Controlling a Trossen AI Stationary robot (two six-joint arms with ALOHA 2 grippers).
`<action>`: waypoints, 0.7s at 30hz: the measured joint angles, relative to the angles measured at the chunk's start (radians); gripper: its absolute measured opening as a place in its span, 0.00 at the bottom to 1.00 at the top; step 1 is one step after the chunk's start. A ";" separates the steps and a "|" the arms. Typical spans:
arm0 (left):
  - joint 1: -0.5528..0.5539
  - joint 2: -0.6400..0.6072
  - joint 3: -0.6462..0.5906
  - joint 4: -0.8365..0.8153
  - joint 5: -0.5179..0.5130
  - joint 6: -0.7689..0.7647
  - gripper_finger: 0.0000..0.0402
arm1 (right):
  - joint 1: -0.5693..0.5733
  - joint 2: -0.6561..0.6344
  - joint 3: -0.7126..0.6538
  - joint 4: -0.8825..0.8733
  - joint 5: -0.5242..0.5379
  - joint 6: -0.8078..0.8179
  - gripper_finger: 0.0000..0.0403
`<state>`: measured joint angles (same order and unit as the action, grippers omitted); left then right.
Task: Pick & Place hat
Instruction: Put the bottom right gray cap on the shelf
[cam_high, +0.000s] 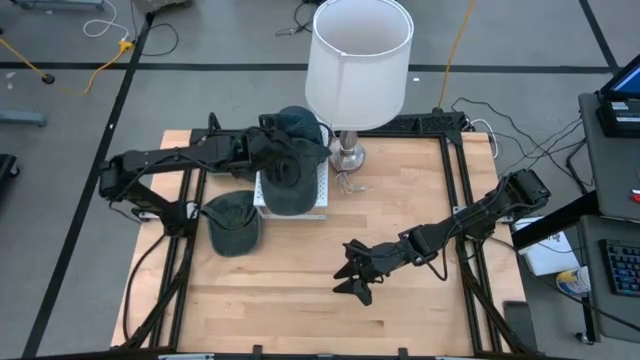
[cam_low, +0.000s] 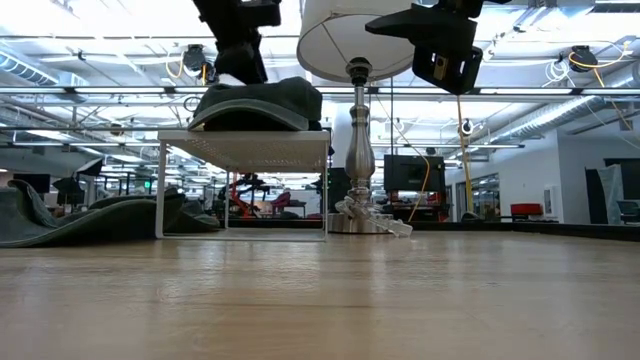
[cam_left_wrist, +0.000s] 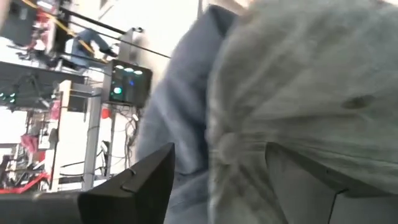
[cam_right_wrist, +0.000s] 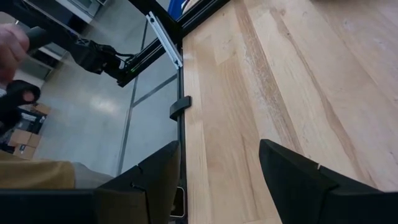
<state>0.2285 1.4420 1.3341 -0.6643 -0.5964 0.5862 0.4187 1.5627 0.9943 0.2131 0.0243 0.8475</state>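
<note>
Hats, three soft dark fabric caps: two on the white mesh rack (cam_high: 322, 190), one (cam_high: 232, 222) on the wood table (cam_high: 300, 290). Left gripper (cam_high: 290, 160) released over them; right gripper (cam_high: 352, 275) parted, empty.

Dark green-grey hat (cam_high: 291, 172) lies crown up on the white wire rack (cam_high: 322, 190), at 11 o'clock of table centre. Second, similar hat (cam_high: 232, 221) sits on the tabletop at 9 o'clock, just beside the rack.

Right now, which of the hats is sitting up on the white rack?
The dark hat under the left gripper, on the white rack beside the lamp. The other hat lies flat on the table, left of the rack.
</note>
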 joint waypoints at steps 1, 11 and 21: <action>-0.003 -0.011 0.000 0.001 -0.008 -0.009 0.64 | 0.000 0.000 0.000 0.000 0.000 -0.002 0.53; -0.045 -0.139 0.002 -0.050 -0.033 -0.244 0.65 | 0.000 0.000 0.000 -0.001 0.001 -0.023 0.53; -0.082 -0.181 0.001 -0.345 0.099 -0.768 0.57 | -0.062 0.001 0.000 0.191 0.183 -0.261 0.53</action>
<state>0.1464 1.2605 1.3349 -1.0097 -0.4974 -0.1818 0.3562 1.5639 0.9947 0.4044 0.2069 0.5861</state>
